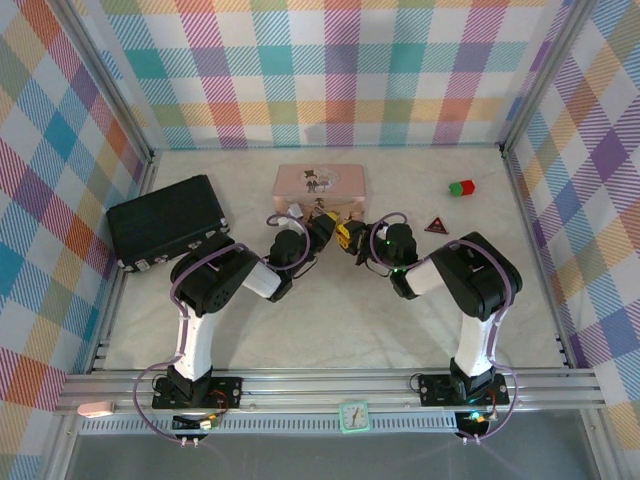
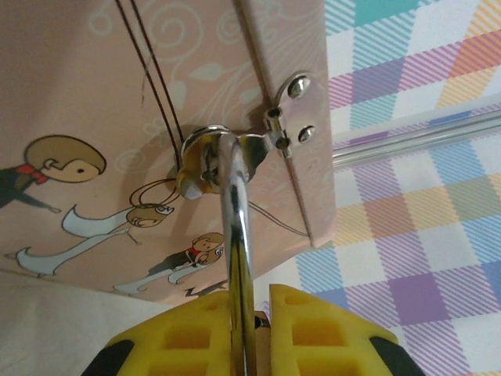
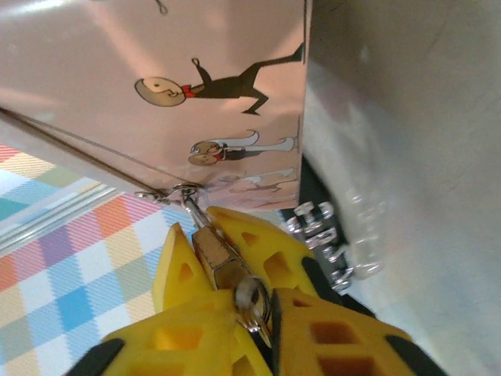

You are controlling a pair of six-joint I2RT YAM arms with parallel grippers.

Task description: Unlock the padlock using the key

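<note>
**A:** Where are we on the lock?

**B:** We're at the key step. The left gripper point(image 2: 252, 307) is clamped tight on the padlock's brass body. The padlock point(image 3: 218, 262) hangs off the hasp point(image 2: 283, 117) at the front edge of the pink tin point(image 1: 320, 182). The right gripper point(image 3: 202, 235) is opening. It looks to have the key point(image 3: 252, 302) in the gap, with the brass body between the left gripper's fingers.

**A:** Is the key seated?

**B:** We can't tell, the keyway is hidden. From how they line up, we'd guess it's in or nearly in.

**A:** Next move?

**B:** We'd roll the right wrist while the left holds the brass body steady. Low torque, since a key this small could slip or bend.

**A:** Anything in the way?

**B:** The tin wall is just behind both claws and the two heads nearly touch, so we have little room to rotate. The black case point(image 1: 165, 222) on the left and the red-and-green block point(image 1: 461, 187) on the right are well apart from the work. The dark red triangle point(image 1: 435, 225) is near the right forearm.
</note>
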